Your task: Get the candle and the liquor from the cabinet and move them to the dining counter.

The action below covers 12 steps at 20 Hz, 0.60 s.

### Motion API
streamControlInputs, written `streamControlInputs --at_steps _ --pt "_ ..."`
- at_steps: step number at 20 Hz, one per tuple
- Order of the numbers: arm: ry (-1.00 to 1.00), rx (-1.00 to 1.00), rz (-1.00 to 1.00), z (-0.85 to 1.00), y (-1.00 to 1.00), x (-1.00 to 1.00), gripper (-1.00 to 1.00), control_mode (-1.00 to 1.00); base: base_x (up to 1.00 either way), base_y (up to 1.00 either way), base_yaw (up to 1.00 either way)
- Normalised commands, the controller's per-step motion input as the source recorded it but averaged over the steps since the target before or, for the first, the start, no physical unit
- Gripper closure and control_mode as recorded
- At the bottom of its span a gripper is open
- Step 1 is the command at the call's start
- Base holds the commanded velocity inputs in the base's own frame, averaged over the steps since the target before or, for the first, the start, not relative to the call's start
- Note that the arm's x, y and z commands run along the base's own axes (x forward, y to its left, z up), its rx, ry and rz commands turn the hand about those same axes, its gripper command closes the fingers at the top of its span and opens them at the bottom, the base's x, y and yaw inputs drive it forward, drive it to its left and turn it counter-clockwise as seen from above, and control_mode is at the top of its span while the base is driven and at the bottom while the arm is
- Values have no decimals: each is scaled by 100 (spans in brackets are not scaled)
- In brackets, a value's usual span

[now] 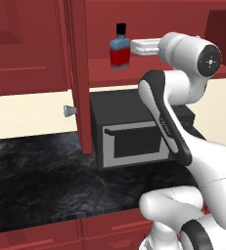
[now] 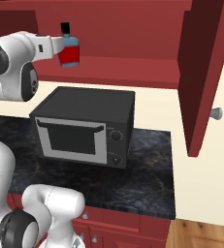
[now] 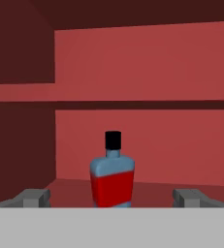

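Liquor bottle (image 3: 112,170) is seen upright on the red shelf (image 1: 104,68) inside the open cabinet (image 2: 133,34), above the black microwave (image 2: 84,127) on the dark marbled desk (image 1: 36,176). Jaws are spread all the way, nothing gripped; the bottle sits centred between the two fingertips (image 3: 33,197) but further back, not touched. In the left base view the gripper is plainly visible, reaching left toward the bottle. The bottle's base is cut off in the hand view.
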Motion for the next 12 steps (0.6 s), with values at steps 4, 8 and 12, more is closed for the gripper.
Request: streamControlInputs --at_steps 4,8,12 --pt "0 0 0 0 0 12 -100 -100 0 0 0" --pt "0 0 0 0 0 29 -100 -100 0 0 0" --pt "0 0 0 0 0 37 -100 -100 0 0 0"
